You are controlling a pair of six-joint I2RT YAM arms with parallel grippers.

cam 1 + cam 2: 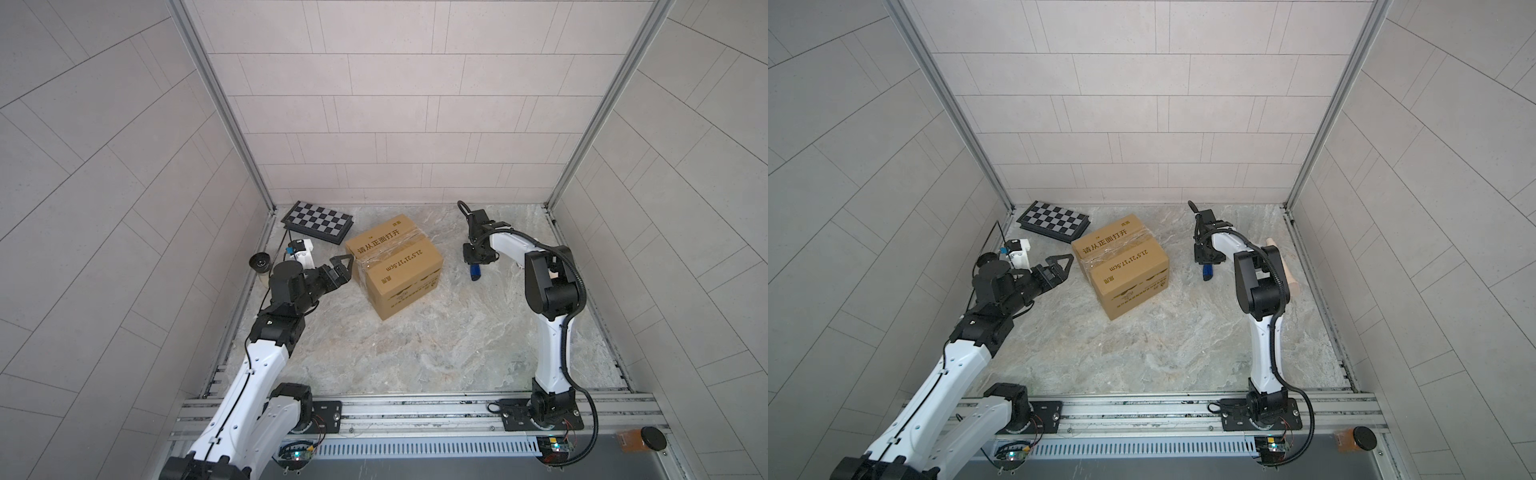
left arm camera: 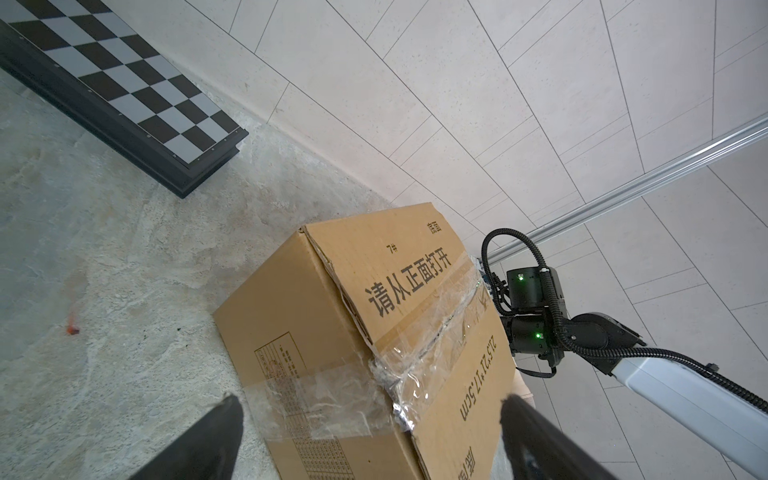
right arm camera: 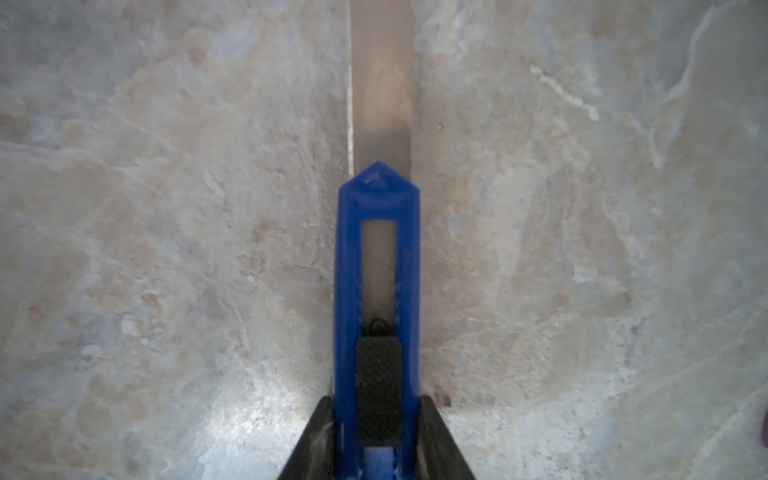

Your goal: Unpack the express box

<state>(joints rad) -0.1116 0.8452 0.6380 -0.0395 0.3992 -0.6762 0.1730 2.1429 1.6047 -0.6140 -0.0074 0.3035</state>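
The express box (image 1: 392,257) sits on the table (image 1: 415,353), taped shut, print up, turned cornerwise; it is near-cubic, so its clearest axis is the tape seam (image 2: 415,345). The left gripper (image 1: 347,268), spread wide, hovers just beside one seam end. Near the box's opposite side the right gripper (image 3: 377,399) clenches a blue utility knife (image 3: 377,195). Tool pickup, I judge; next, blade to seam.

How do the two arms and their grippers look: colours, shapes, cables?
Both arms have white links and black joints. The left arm carries a thin black cable; the right arm carries a thick ribbed black hose and green lights. The left gripper and the right gripper are black; one left finger is a hollow triangle.
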